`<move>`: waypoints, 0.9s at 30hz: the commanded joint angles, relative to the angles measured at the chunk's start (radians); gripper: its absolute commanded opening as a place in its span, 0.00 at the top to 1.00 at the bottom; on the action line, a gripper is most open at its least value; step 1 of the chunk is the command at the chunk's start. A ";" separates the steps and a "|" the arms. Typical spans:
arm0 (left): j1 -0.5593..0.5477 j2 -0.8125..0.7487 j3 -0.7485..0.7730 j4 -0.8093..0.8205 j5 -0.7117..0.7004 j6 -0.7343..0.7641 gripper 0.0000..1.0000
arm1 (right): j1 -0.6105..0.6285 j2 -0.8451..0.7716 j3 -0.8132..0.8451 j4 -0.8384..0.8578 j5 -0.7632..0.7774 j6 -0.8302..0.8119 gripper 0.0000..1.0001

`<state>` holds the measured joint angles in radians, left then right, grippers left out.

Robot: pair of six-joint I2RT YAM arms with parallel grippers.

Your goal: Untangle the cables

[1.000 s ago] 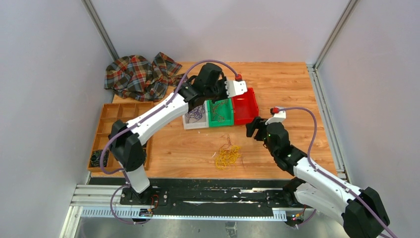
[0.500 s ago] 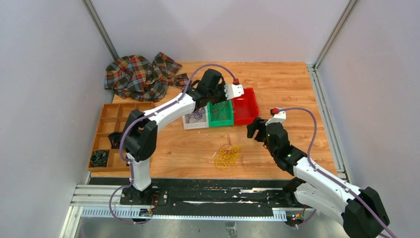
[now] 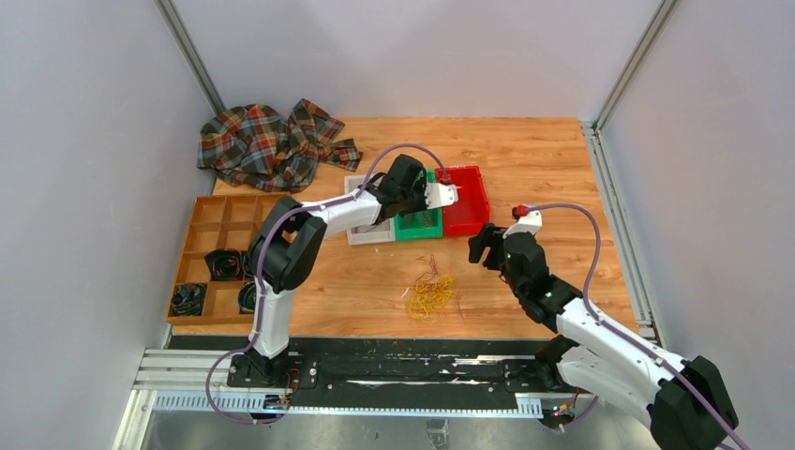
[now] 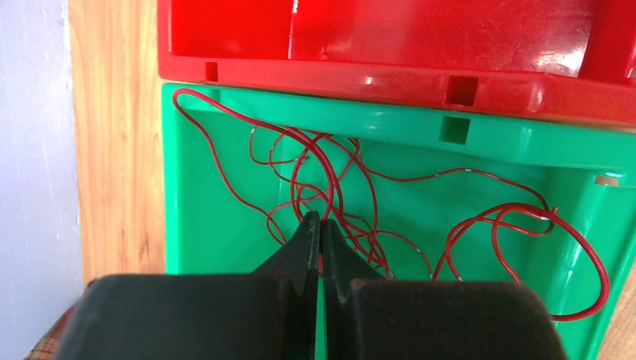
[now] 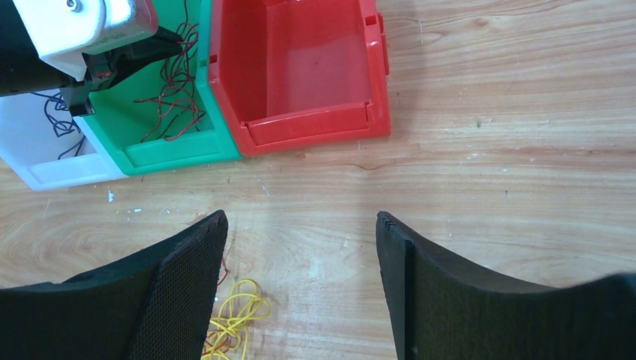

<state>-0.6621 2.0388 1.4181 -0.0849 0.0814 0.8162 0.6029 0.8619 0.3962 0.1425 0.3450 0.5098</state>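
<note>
A tangle of yellow-orange cables (image 3: 431, 292) with a few red-brown strands lies on the wooden table in front of the bins; it also shows in the right wrist view (image 5: 232, 322). Red-brown cables (image 4: 352, 187) lie loose in the green bin (image 3: 417, 232). Purple cables (image 3: 369, 217) lie in the white bin (image 5: 45, 174). My left gripper (image 4: 321, 219) is down inside the green bin, shut on one red-brown strand; it also shows in the right wrist view (image 5: 174, 39). My right gripper (image 5: 300, 219) is open and empty, above bare table to the right of the yellow tangle.
An empty red bin (image 3: 466, 202) stands against the right side of the green bin. A plaid cloth (image 3: 267, 141) lies at the back left. A wooden compartment tray (image 3: 208, 220) holding dark coiled cords sits at the left edge.
My left arm has folded back and lowered, bringing its gripper down into the green bin. My right arm and the yellow tangle have not moved.
</note>
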 commanded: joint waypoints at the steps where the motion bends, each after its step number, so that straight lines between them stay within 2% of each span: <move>1: 0.007 0.015 -0.017 0.049 0.001 -0.020 1.00 | -0.017 -0.020 0.035 -0.035 0.022 0.014 0.28; 4: 0.007 -0.019 0.017 -0.009 0.024 -0.069 0.99 | -0.017 -0.032 0.043 -0.045 0.021 0.005 0.28; 5: 0.008 -0.034 0.041 -0.046 0.037 -0.084 0.94 | -0.017 -0.037 0.046 -0.049 0.019 0.002 0.28; 8: 0.024 -0.082 0.117 -0.168 0.106 -0.131 0.68 | -0.017 -0.049 0.053 -0.064 0.015 -0.007 0.27; 15: 0.065 -0.162 0.271 -0.507 0.294 -0.178 0.28 | -0.017 -0.079 0.056 -0.087 -0.039 -0.036 0.24; 18: 0.075 -0.205 0.287 -0.585 0.335 -0.169 0.20 | -0.017 -0.051 0.075 -0.088 -0.109 -0.051 0.21; 22: 0.078 -0.275 0.304 -0.653 0.320 -0.202 0.16 | -0.001 0.026 0.112 -0.090 -0.223 -0.060 0.20; 27: 0.086 -0.403 0.234 -0.673 0.278 -0.265 0.11 | 0.113 0.161 0.154 -0.089 -0.241 -0.087 0.20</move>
<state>-0.5854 1.7386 1.6951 -0.6903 0.3653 0.6132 0.6357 0.9466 0.4995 0.0696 0.1600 0.4610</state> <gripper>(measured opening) 0.872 0.803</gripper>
